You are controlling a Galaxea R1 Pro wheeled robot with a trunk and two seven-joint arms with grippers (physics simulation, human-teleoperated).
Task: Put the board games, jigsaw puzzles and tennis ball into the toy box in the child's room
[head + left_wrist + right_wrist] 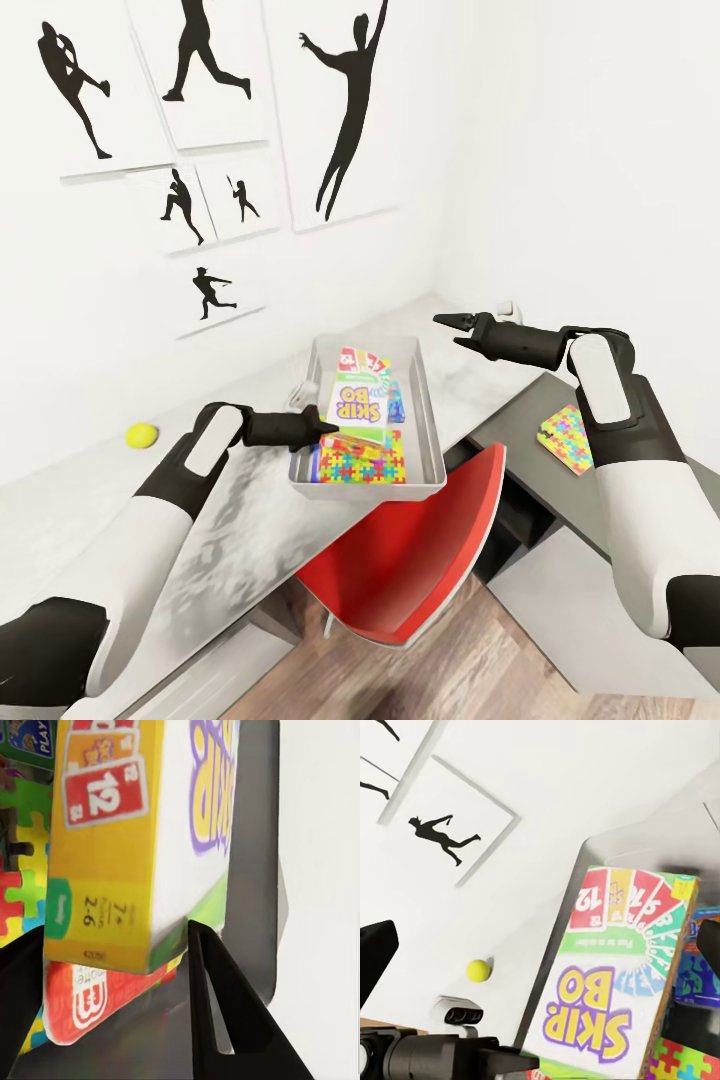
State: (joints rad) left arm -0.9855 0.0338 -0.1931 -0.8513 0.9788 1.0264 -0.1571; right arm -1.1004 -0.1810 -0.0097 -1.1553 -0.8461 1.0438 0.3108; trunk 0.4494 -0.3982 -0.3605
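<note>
So, from my head camera, I see the toy box [432, 440] sitting on the counter [240, 520] under the black silhouette pictures, and my left claw [322, 424] reaches over its near rim. My left claw holds the Skip-Bo box [356, 403] at a slant inside, above a jigsaw puzzle [362, 462] lying flat on the bottom, with another game box [364, 362] leaning behind it; I judge it tilts because my left claw still holds it up. My right claw [446, 321] hovers beyond the far end of the bin, empty and with its tips apart as far as I can see. The tennis ball [141, 434] rests alone on the counter, well to the left of the bin, and the second jigsaw puzzle [567, 437] lies on the lower dark cabinet [520, 420] at my right, so both still need fetching. The red chair [420, 560] is tucked just under the bin's end of the counter.

Along my left wrist, my two dark fingers [217, 1020] stand spread, with the yellow edge of the Skip-Bo box between them and touching both. So this claw is gripping the box, and the box is held above a red game box [90, 1001].

Along my right wrist, the Skip-Bo box faces me upside down in the bin, the ball lies beyond on the counter, and my left arm [427, 1054] crosses below.
</note>
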